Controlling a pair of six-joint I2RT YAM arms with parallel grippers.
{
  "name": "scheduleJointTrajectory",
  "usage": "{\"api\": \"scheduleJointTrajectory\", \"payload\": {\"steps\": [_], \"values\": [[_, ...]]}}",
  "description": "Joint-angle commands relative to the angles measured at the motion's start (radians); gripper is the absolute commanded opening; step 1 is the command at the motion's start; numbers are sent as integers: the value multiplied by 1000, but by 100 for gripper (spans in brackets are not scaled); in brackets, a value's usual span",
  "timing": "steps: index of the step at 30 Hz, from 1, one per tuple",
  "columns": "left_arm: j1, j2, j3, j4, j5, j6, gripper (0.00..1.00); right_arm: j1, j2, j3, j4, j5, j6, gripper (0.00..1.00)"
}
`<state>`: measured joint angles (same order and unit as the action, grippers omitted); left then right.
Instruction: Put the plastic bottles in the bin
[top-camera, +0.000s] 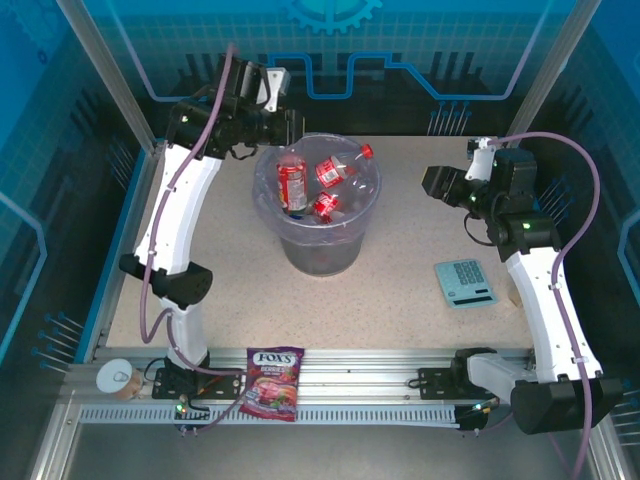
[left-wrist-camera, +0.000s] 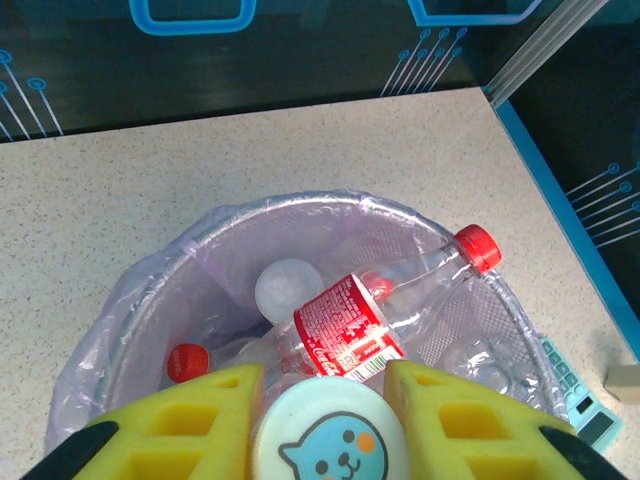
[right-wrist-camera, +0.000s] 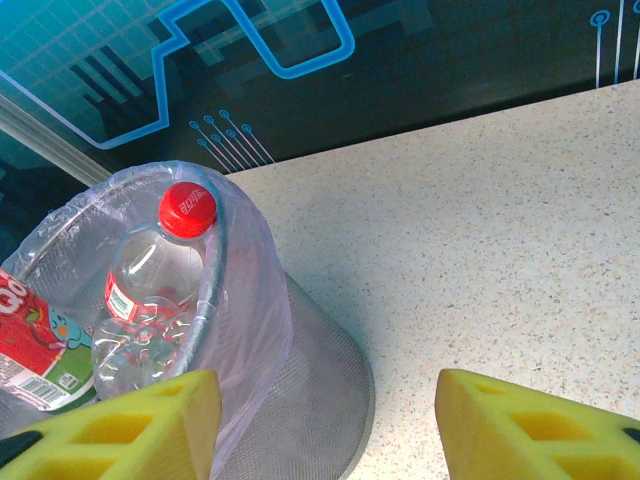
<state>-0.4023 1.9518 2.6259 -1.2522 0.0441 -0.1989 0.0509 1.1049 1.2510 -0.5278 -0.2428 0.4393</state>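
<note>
The left jaws hang over the bin (top-camera: 320, 258). Their yellow fingers (left-wrist-camera: 215, 420) are closed against a bottle (left-wrist-camera: 330, 440) seen end-on, a round pale end with a cartoon face sitting between the pads. From the right wrist, its red label (right-wrist-camera: 30, 345) shows inside the bin's rim. Whether it already rests on the pile below I cannot tell. Inside the lilac liner lie more bottles (top-camera: 335, 175), red-labelled and red-capped. One leaning bottle (left-wrist-camera: 400, 300) has its cap at the rim. The right jaws stand wide open with nothing between the fingers (right-wrist-camera: 530, 425). They are held above the table (top-camera: 410, 260) to the right of the bin and apart from it. A calculator (top-camera: 465, 283) lies on the table near the right arm. A candy bag (top-camera: 273, 382) and a tin (top-camera: 118, 378) sit on the front rail.
</note>
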Motion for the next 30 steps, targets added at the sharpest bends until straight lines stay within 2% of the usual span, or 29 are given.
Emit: {"api": "scheduleJointTrajectory", "payload": {"steps": [1,6,9,14,16,20,26,30], "values": [[-23,36,-33,-10,-1,37,11,-16,-11,-13,-7,-13,-10,60],[-44,82,-65,-4,39,70,12,-17,-28,-23,-18,4,-16,60],[-56,92,-80,22,69,86,20,-24,-36,-28,-35,11,-26,60],[-59,74,-112,89,153,86,69,-39,-46,-46,-41,16,-32,61],[-58,64,-125,105,160,86,79,-40,-48,-54,-41,16,-31,61],[-59,40,-147,131,149,93,88,-42,-46,-59,-43,16,-32,61],[-58,-40,-229,245,170,95,93,-42,-36,-60,-40,15,-32,62],[-46,-97,-268,264,91,109,95,-43,-33,-66,-38,20,-36,62]]}}
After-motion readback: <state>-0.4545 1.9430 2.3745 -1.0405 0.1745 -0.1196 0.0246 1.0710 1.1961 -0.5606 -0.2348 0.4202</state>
